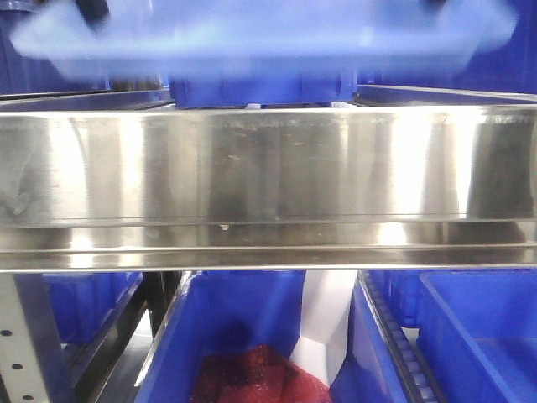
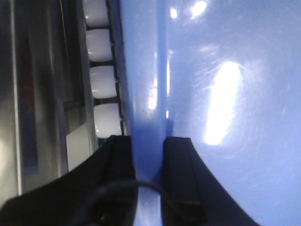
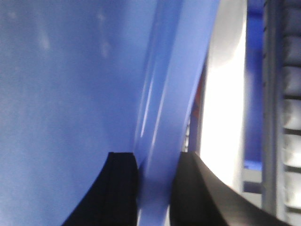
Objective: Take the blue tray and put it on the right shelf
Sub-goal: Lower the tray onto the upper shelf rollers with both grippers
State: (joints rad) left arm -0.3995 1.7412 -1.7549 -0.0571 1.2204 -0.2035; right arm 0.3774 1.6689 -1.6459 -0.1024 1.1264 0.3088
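The blue tray (image 1: 252,34) is glossy, pale periwinkle plastic with a flared rim. It hangs just above the shelf (image 1: 268,168), whose wide front lip is polished, streaky steel. In the front view the tray is a smear, its top cut off by the frame.

The left gripper (image 2: 148,141) has its black fingers pinched on the tray's rim. The right gripper (image 3: 155,157) is clamped the same way on the opposite rim.

White rounded rollers (image 2: 103,82) run beside the left edge. Below the shelf sit deep, darker blue bins (image 1: 478,336), a perforated grey upright (image 1: 25,344) and some red netting (image 1: 252,374), partly hidden.
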